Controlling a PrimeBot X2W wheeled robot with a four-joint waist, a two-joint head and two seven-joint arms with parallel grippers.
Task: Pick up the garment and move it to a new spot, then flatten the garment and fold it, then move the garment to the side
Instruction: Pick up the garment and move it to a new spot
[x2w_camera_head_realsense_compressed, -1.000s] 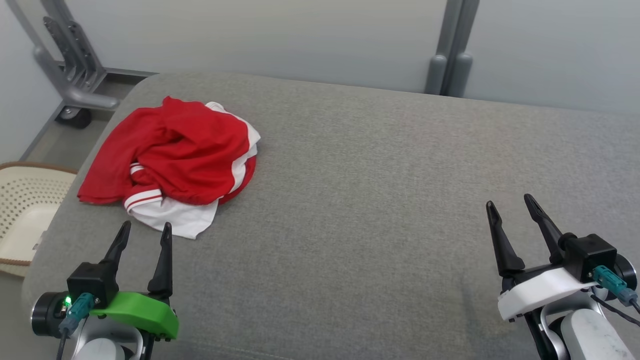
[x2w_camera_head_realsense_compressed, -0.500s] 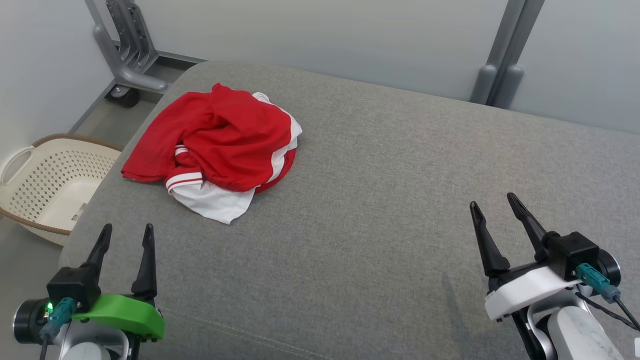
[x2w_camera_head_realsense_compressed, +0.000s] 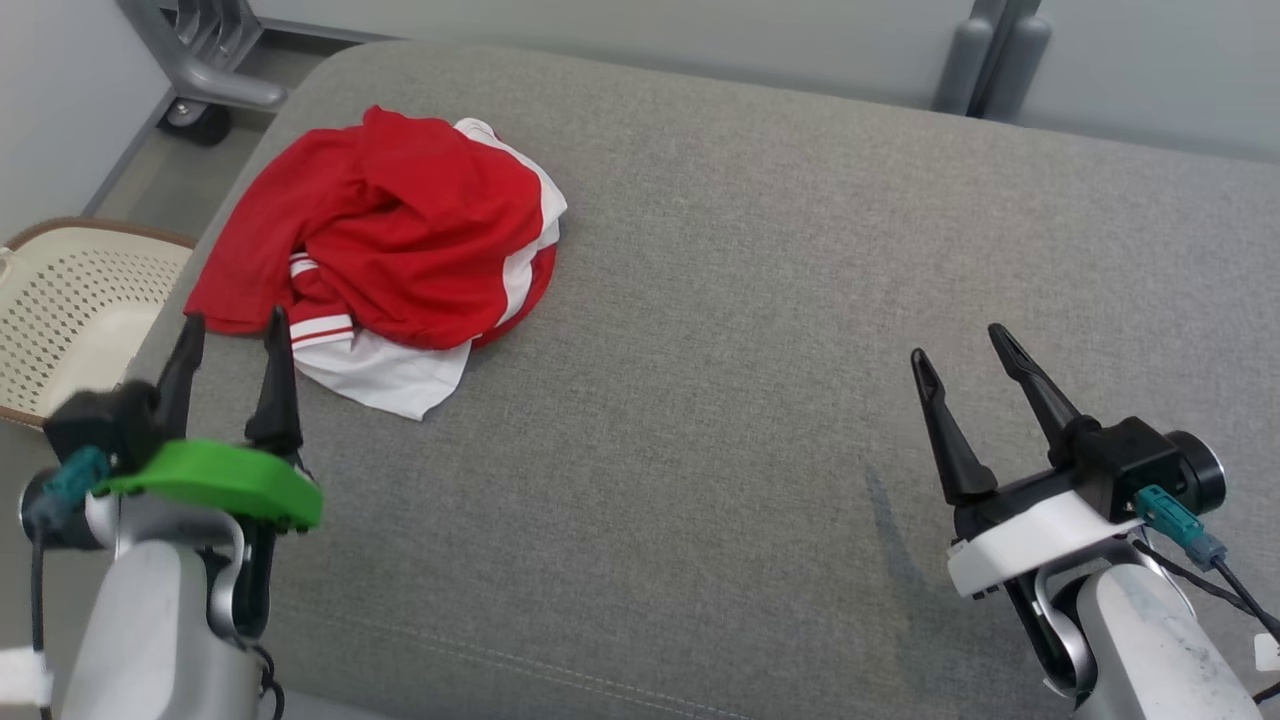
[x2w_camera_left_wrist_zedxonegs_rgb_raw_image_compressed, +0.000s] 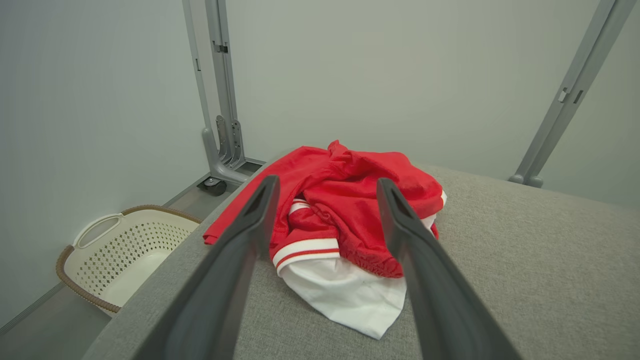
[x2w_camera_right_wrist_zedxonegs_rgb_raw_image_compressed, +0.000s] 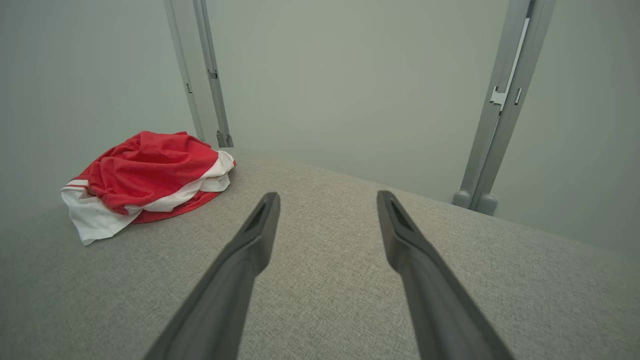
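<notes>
While right gripper (x2w_camera_head_realsense_compressed: 957, 343) idles well apart, left gripper (x2w_camera_head_realsense_compressed: 235, 318) comes up close to the crumpled red-white garment (x2w_camera_head_realsense_compressed: 400, 230) at the surface's (x2w_camera_head_realsense_compressed: 750, 300) far-left corner | both spread wide, empty | pickup approach under way, no grasp yet

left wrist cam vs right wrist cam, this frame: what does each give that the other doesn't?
Left wrist view: a cream perforated plastic laundry basket beside the grey fabric cushion, a black castor wheel, and the open left gripper pointing at the crumpled red-and-white fabric garment.
Right wrist view: the open right gripper over bare cushion, with the garment away to that view's left.
Both: the garment, the cushion, grey metal posts, pale wall.
</notes>
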